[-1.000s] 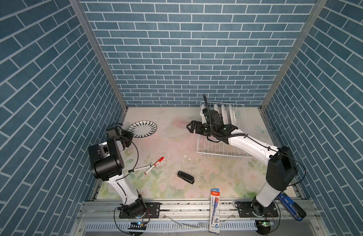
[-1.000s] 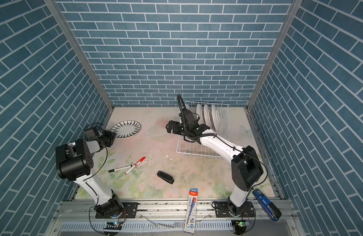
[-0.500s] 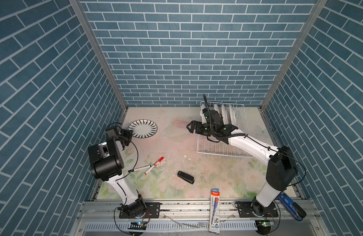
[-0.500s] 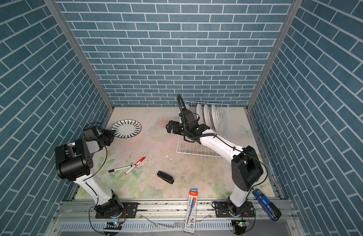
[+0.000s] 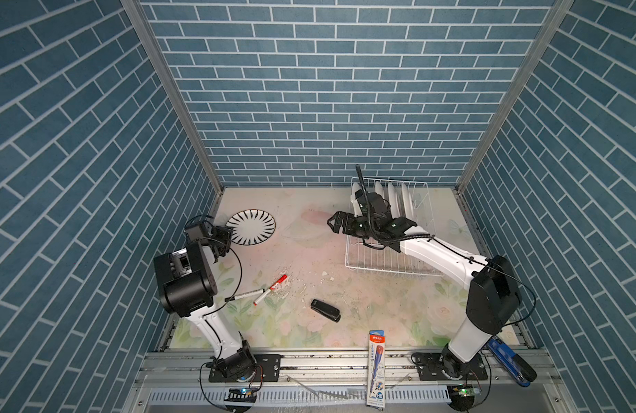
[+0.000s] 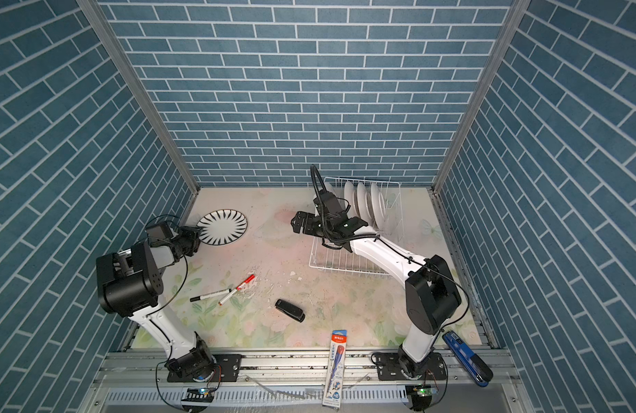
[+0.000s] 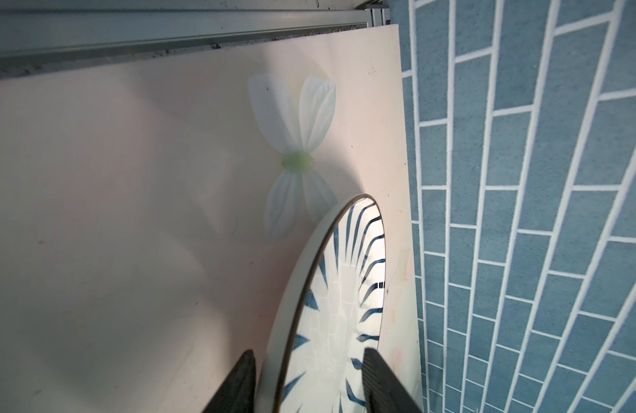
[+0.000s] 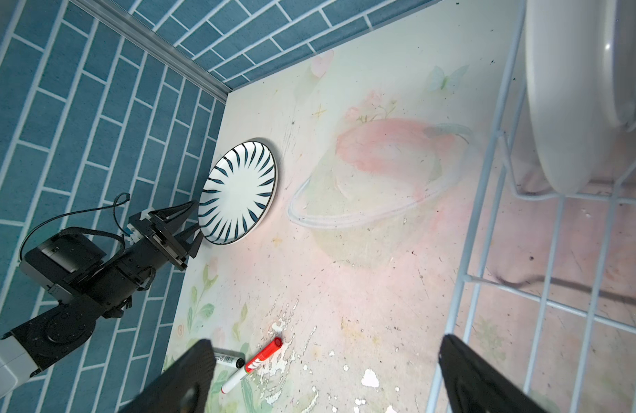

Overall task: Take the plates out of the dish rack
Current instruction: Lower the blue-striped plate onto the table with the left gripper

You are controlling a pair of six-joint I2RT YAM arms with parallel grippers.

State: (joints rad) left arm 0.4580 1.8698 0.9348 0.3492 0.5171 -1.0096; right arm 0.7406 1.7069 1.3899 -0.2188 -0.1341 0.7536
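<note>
The left tool (image 7: 308,352) is loose and partly spread. Its two fingers sit on each side of the edge of the striped plate (image 5: 251,227) (one finger over the face, one outside the rim). That plate lies tilted on the worktop (image 5: 302,250), in the far left corner. The right tool (image 8: 325,339) is spread wide and holds nothing. It hangs over the worktop, just beside the left side of the rack (image 5: 366,255). White plates (image 6: 363,200) stand on edge in the back of the rack. Two pens (image 5: 262,291) lie at the front left of the worktop.
</note>
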